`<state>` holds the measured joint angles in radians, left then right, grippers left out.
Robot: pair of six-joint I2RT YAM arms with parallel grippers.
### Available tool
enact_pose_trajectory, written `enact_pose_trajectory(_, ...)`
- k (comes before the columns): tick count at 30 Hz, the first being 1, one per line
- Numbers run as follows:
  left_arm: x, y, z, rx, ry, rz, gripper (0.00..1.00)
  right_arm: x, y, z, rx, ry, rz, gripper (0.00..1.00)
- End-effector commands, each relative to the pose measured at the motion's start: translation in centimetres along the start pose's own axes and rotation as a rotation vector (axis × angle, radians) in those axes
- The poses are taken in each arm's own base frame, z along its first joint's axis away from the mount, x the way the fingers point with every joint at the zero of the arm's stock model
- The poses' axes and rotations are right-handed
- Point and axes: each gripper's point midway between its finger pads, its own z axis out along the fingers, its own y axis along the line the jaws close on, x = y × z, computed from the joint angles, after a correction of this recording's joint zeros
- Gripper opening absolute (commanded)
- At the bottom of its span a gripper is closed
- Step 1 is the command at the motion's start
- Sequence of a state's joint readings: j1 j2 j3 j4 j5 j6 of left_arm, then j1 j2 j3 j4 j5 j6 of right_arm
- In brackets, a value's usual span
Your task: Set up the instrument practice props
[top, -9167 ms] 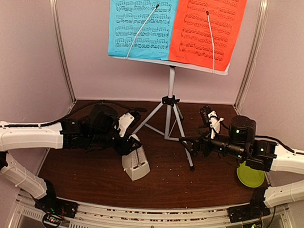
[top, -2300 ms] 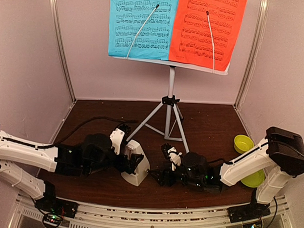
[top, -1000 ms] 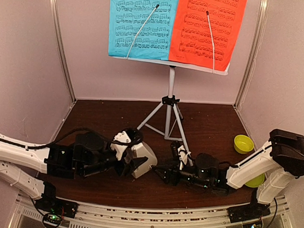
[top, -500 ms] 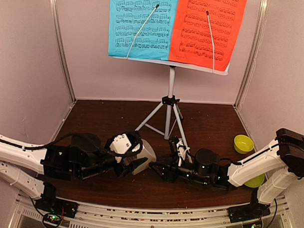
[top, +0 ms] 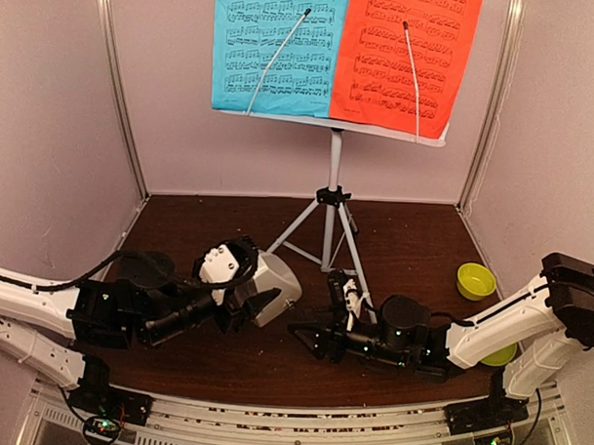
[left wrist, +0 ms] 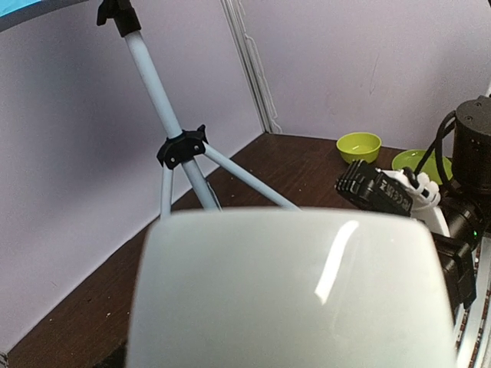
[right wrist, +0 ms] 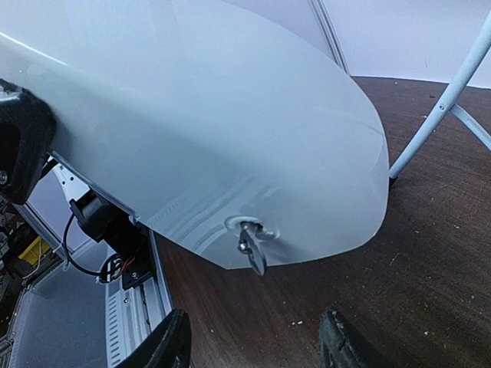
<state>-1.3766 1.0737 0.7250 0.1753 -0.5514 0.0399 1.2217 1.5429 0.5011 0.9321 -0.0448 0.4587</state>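
The white music-stand desk [top: 388,130] stands at the back on its tripod legs [top: 331,233], with the blue sheet [top: 274,46] and the red-orange sheet [top: 405,55] on it. My left gripper [top: 253,301] is shut on the white metronome [top: 274,278], holding it tilted well above the table. In the left wrist view the metronome [left wrist: 284,291] hides the fingers. My right gripper [top: 303,340] is open and low, pointing left at it. In the right wrist view the metronome [right wrist: 192,123] and its winding key [right wrist: 252,247] hang above the open gripper [right wrist: 253,345].
A yellow-green bowl [top: 476,280] sits at the right, with a yellow-green plate [top: 497,354] partly hidden behind the right arm. Both also show in the left wrist view, the bowl [left wrist: 359,144] and the plate [left wrist: 418,162]. A tripod leg [right wrist: 449,100] runs close behind the metronome.
My left gripper has picked up the metronome and tipped it over. My right arm swung in from the right and now points its open gripper at it.
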Motion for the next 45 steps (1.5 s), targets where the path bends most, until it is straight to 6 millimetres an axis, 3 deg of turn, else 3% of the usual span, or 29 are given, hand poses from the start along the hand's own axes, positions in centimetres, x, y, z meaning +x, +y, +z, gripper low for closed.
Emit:
enact_pose_trajectory(1,-5.2,2.0,-1.5,-0.053,-0.192,-0.101,0.20,-1.3,0.3,0.5,0.008,-0.053,0.023,0.57)
enact_pose_trajectory(12,-5.3,1.1,-1.2,-0.012,-0.197,-0.095,0.18,-3.2,0.5,1.3,0.049,-0.061,-0.010,0.47)
enact_pose_trajectory(28,-5.1,0.6,-0.8,-0.001,-0.194,-0.099,0.15,-3.9,1.2,2.0,0.025,-0.076,0.022,0.21)
enact_pose_trajectory(35,-4.9,0.6,-0.6,-0.004,-0.188,-0.100,0.15,-3.7,1.1,2.0,0.025,-0.073,0.043,0.00)
enact_pose_trajectory(45,-5.3,0.3,-1.1,0.016,-0.249,-0.096,0.13,-5.0,-0.3,1.1,-0.030,-0.157,0.256,0.00)
